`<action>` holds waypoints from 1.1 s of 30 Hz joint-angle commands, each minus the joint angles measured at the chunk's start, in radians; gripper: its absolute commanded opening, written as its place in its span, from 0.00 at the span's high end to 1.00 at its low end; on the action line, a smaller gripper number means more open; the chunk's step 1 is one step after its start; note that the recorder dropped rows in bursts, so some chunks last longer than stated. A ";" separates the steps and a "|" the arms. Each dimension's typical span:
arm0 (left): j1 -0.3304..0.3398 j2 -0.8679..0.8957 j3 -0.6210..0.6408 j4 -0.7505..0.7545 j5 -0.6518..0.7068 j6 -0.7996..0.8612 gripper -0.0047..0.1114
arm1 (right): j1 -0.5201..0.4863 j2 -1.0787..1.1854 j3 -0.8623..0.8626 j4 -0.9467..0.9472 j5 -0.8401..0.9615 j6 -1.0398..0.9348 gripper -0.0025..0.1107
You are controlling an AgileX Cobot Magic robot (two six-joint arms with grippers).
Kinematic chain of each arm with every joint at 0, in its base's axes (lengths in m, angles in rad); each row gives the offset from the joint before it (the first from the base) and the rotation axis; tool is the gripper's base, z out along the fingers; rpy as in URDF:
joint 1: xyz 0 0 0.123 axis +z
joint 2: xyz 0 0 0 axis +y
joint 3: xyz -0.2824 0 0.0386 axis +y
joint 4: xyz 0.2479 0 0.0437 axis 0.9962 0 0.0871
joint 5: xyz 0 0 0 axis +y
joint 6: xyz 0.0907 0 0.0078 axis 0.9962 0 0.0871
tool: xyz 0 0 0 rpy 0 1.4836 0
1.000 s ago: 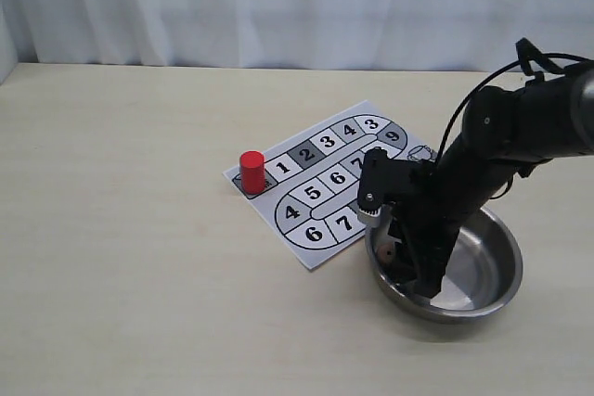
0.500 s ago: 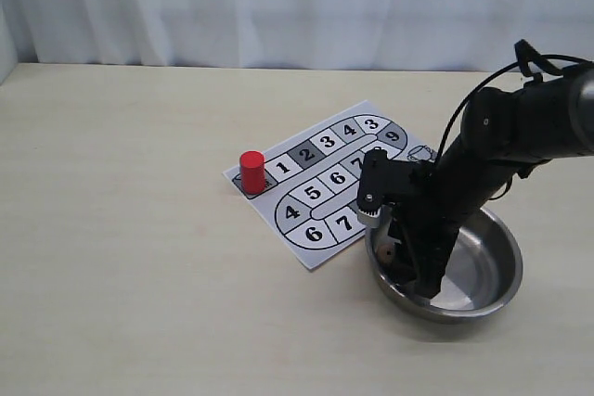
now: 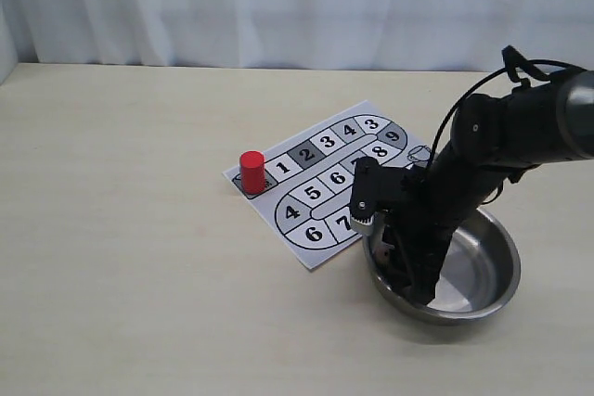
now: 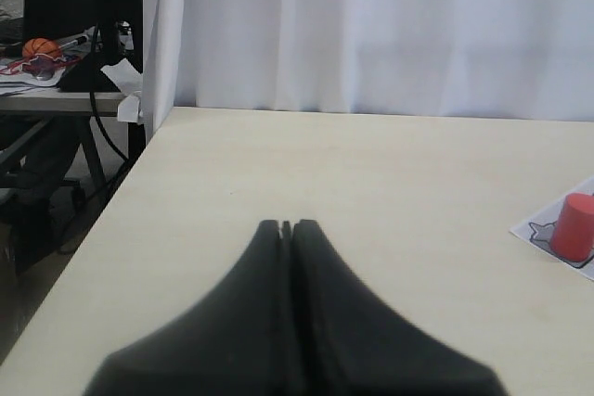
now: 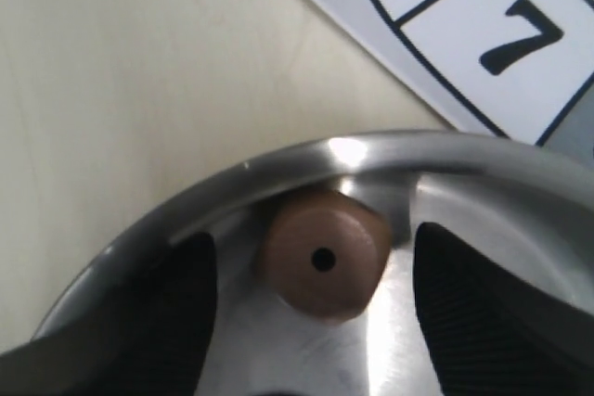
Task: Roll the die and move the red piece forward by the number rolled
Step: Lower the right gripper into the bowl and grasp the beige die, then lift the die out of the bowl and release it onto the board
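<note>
The die [image 5: 322,261], a tan cube with one dark pip facing the camera, lies inside the steel bowl [image 5: 278,169] against its wall. My right gripper [image 5: 314,308] is open, one dark finger on each side of the die, apart from it. In the exterior view the right gripper [image 3: 405,264] reaches down into the bowl [image 3: 492,285] and partly hides the die. The red piece [image 3: 251,172] stands upright on the board's [image 3: 325,183] start square beside square 1. My left gripper [image 4: 287,225] is shut on nothing, above bare table, with the red piece [image 4: 576,226] far off.
The board's square 7 [image 5: 520,34] lies just outside the bowl's rim. A white curtain [image 3: 278,6] closes off the table's far edge. In the left wrist view a desk with clutter [image 4: 46,62] stands beyond the table's side edge.
My right arm has shifted slightly left and lower inside the bowl. The red piece and board have not moved.
</note>
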 commanded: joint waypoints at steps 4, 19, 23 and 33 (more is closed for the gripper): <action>0.000 0.000 0.002 -0.005 -0.013 -0.004 0.96 | 0.001 0.022 -0.002 -0.006 -0.008 -0.002 0.53; 0.000 0.000 0.002 -0.005 -0.013 -0.004 0.96 | 0.001 -0.002 -0.002 -0.015 0.005 0.075 0.94; 0.000 0.000 0.002 -0.005 -0.013 -0.004 0.96 | 0.001 -0.042 -0.002 -0.083 0.007 0.205 0.94; 0.000 0.000 0.002 -0.005 -0.013 -0.004 0.96 | 0.000 -0.111 -0.002 -0.328 0.084 0.518 0.94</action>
